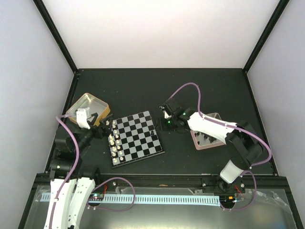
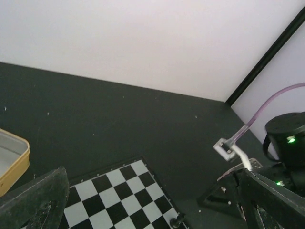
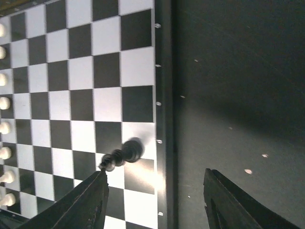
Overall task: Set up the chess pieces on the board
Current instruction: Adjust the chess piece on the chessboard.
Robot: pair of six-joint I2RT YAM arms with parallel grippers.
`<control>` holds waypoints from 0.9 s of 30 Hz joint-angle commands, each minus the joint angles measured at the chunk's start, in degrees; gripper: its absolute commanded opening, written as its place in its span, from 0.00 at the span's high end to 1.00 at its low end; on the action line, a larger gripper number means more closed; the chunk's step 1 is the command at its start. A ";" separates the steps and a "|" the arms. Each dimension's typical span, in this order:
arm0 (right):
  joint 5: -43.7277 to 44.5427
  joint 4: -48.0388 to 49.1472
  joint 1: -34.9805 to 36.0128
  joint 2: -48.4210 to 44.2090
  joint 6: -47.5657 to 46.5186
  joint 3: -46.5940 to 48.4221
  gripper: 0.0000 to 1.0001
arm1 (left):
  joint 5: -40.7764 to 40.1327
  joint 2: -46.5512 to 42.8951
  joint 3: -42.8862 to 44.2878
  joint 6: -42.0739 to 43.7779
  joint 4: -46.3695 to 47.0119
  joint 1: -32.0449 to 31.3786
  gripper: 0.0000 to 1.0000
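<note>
we saw the right gripper (image 3: 155,174) released over the board (image 1: 136,138) on the desk (image 1: 190,90), a black piece (image 3: 125,153) upright on an edge square beside one finger, white pieces (image 1: 114,143) along the opposite edge, left gripper (image 2: 152,191) wide open

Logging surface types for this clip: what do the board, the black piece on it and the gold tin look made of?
The board: smooth, slightly shiny checks, likely printed plastic or metal. The black piece: glossy, probably plastic, with highlights. The gold tin: thin metal, judging by its rolled rim and dull grey inside.
</note>
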 commanded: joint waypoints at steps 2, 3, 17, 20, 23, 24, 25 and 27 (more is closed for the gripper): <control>-4.23 4.67 0.15 -1.22 -4.55 0.93 0.44 | -0.86 -1.79 -2.36 -0.61 2.47 0.43 0.01; -4.26 4.19 0.19 -0.63 -5.32 1.53 0.44 | -0.91 -2.06 -2.79 -0.47 2.95 0.43 0.01; 0.58 -2.44 3.72 9.58 -13.86 9.11 0.51 | -2.39 -5.60 -6.54 1.92 4.52 0.44 0.01; 1.43 -3.73 4.64 11.13 -14.82 10.32 0.52 | -2.45 -5.44 -6.54 2.02 4.34 0.52 0.01; 3.62 -5.59 5.06 11.85 -15.16 11.30 0.56 | -2.77 -5.54 -6.53 2.06 3.90 0.53 0.01; 4.20 -5.97 5.05 11.89 -15.25 11.43 0.58 | -2.84 -5.54 -6.54 2.07 3.86 0.49 0.01; 4.67 -6.28 5.09 11.89 -15.27 11.45 0.60 | -2.87 -5.57 -6.54 2.03 3.82 0.52 0.01; 5.20 -6.98 5.16 12.10 -15.50 11.67 0.66 | -2.82 -5.61 -6.54 2.03 3.64 0.54 0.01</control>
